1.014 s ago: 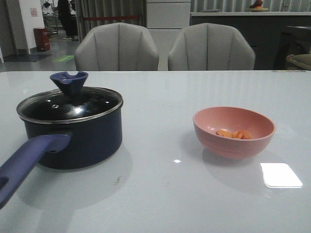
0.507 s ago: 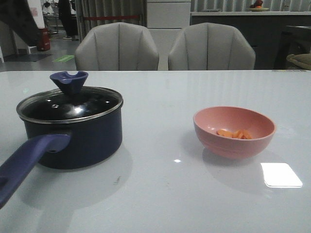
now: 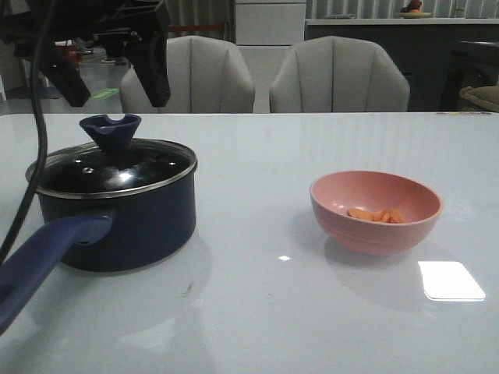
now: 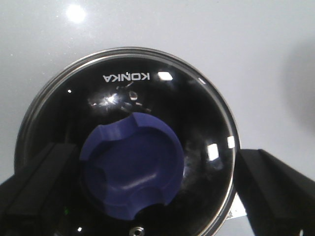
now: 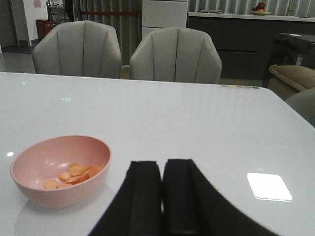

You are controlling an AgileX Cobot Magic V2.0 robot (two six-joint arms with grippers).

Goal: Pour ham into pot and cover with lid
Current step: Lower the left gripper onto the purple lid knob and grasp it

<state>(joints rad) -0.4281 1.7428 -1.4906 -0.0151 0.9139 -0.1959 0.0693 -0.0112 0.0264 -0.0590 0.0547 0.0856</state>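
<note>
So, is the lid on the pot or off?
On. The lid sits flat on the pot, its metal rim following the pot's edge; the open left gripper hovers above its knob.

The front camera faces forward, low over the table (image 3: 257, 312). The left wrist camera looks straight down, close on the lid (image 4: 147, 98). The right wrist camera looks level across the table, sharing the pink bowl (image 5: 54, 172) with the front view.

The pot (image 3: 117, 214) handle runs off the front view's edge; the lid (image 4: 125, 142) hides the pot's inside.

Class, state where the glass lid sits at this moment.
In the front view the lid sits closed on the pot at the table's left, directly below the open left end effector.
</note>
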